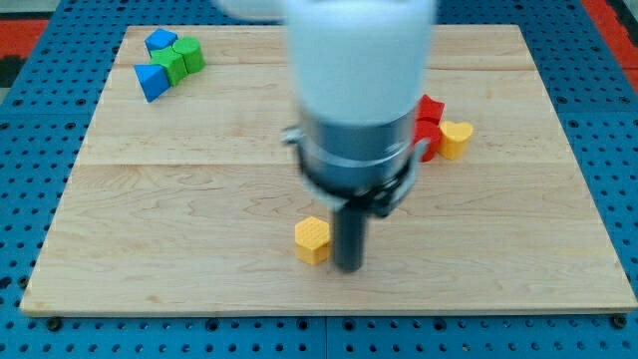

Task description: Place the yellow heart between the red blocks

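The yellow heart (456,139) lies at the view's right, touching the right side of the red blocks (428,121), which the arm partly hides. Their shapes and number cannot be made out. My tip (348,266) moves low over the board at the lower middle, just right of a yellow hexagonal block (313,239) and far down and left of the heart.
At the view's top left sits a cluster: two blue blocks and two green blocks. The wooden board (199,219) lies on a blue pegboard. The arm's large body (357,90) hides the board's upper middle.
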Controlling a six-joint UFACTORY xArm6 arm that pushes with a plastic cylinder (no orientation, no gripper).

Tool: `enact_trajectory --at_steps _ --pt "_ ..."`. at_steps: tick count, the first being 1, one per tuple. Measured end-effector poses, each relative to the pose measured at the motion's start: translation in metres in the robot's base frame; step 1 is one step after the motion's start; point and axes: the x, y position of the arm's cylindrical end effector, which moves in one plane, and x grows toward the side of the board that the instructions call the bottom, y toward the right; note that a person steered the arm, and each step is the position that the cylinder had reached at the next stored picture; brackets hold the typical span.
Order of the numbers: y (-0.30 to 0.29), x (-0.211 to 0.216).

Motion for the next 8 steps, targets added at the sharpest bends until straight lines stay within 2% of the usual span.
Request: enact_trajectory --at_steps 1,2,3,4,5,6,7,8 --pt "0.100 -0.032" --pt "0.201 -0.101" --pt "0.160 -0.153" --pt "0.072 -0.152" --pt "-0.017 -0.113" --pt "-0.034 -0.100" --pt "-0.025 -0.102" --pt "0.011 -0.072"
